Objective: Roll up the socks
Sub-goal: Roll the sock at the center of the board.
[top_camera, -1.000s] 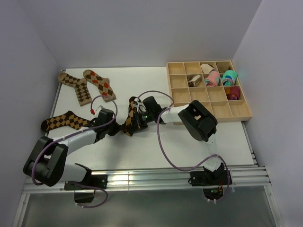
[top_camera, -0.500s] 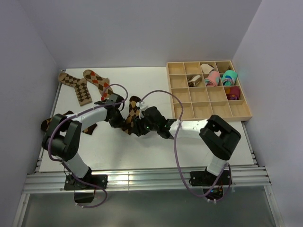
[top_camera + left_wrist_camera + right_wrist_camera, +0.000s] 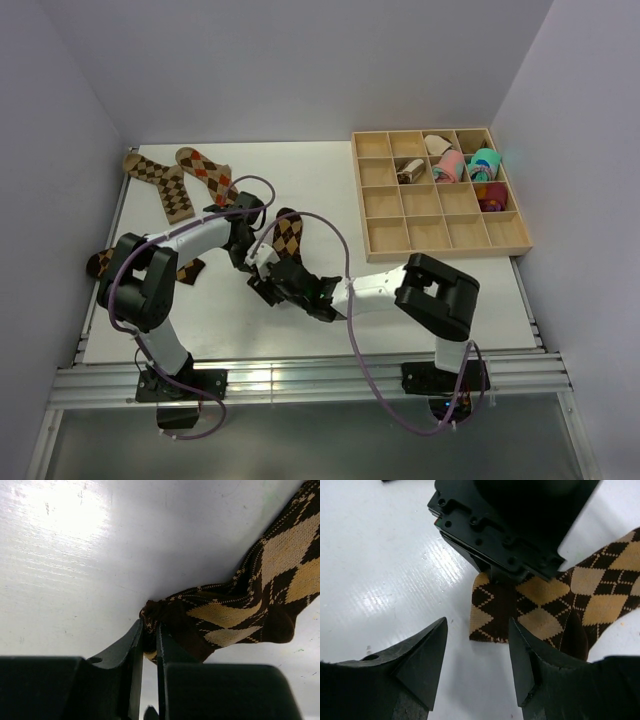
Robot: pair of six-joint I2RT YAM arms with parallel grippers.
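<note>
sock: brown argyle, lying mid worktop | left pincer: pinching its bunched edge | right pincer: spread, empty, just beside sock end | handling: light, soft, floppy knit; likely best gripped at end corner

Nearest sock: at the left pincer tips, I am seeing dark brown knit carrying tan and cream argyle diamonds.
Pincers: the left pincer and right pincer are both showing black.
Beyond the left pincer: brown sock is showing darker diamonds; tan sock is showing red-orange diamonds.
Table: I am seeing it glaring white under the right pincer.
</note>
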